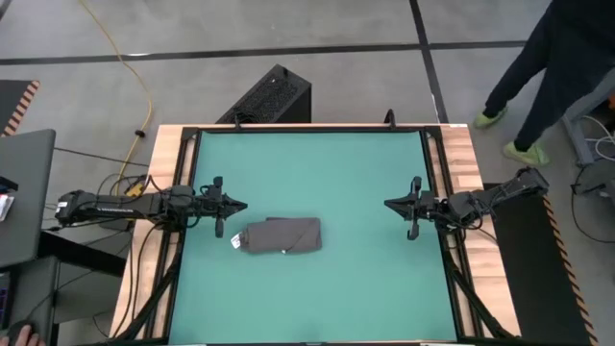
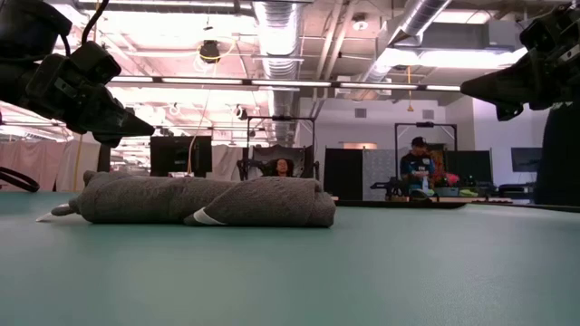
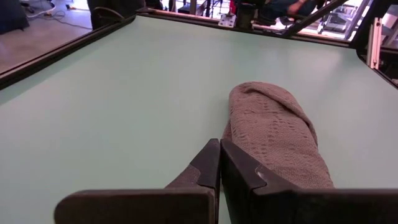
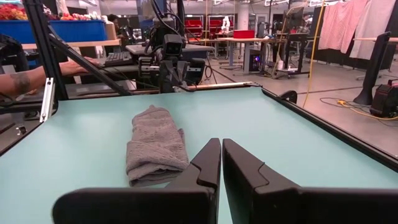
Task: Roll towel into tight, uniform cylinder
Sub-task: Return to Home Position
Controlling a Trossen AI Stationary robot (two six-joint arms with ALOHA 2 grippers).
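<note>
While raised over the left side of the teal mat (image 1: 317, 163), closed tight on nothing: left gripper (image 1: 240, 206). Just beside it, lying rolled left of the mat's centre: grey towel (image 1: 281, 236). Well apart at right, likewise closed and empty: right gripper (image 1: 388, 203).

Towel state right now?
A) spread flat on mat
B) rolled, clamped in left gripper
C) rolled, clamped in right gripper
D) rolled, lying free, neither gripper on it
D: the towel lies rolled on the teal mat, with the left gripper and right gripper both off it, fingers shut.
</note>
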